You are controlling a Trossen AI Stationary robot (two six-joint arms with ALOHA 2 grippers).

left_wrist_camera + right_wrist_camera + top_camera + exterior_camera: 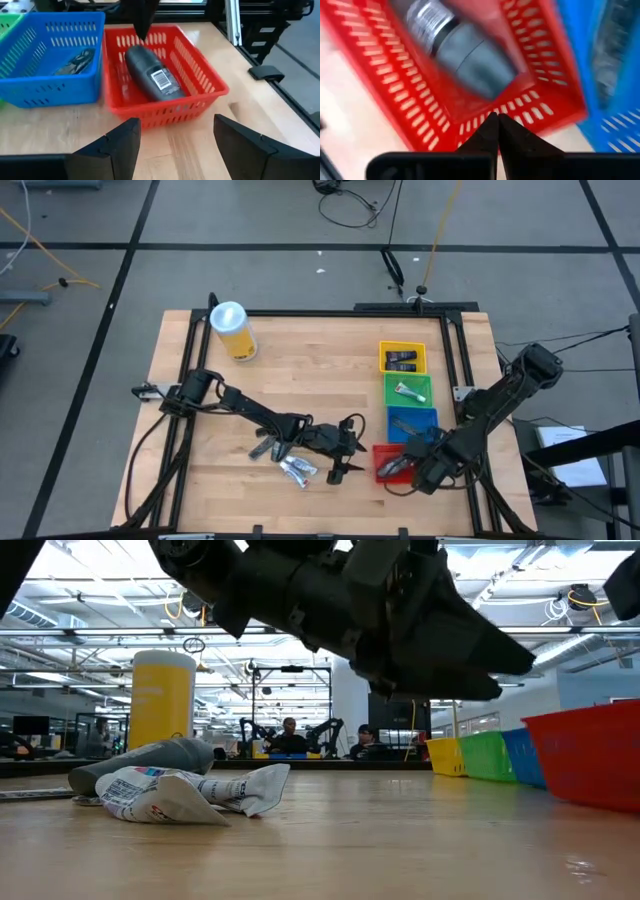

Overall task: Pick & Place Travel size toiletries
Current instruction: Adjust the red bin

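Several loose toiletries [285, 460] lie in a pile on the table's near middle; the low view shows a dark grey tube [150, 765] and a crumpled white tube [190, 790] among them. One dark grey tube [150, 75] with a barcode lies flat in the red tray [165, 107]. My left gripper [352, 450] is open, between the pile and the red tray, fingers [120, 145] pointing at the tray. My right gripper [412, 465] is shut and hangs over the red tray [410, 110], above the tube [465, 55].
Four trays stand in a row along the right side: yellow [402, 346] with dark items, green [390, 390] with a white tube, blue [412, 412], red [380, 450] nearest. A tall yellow canister [233, 330] with a white lid stands far left.
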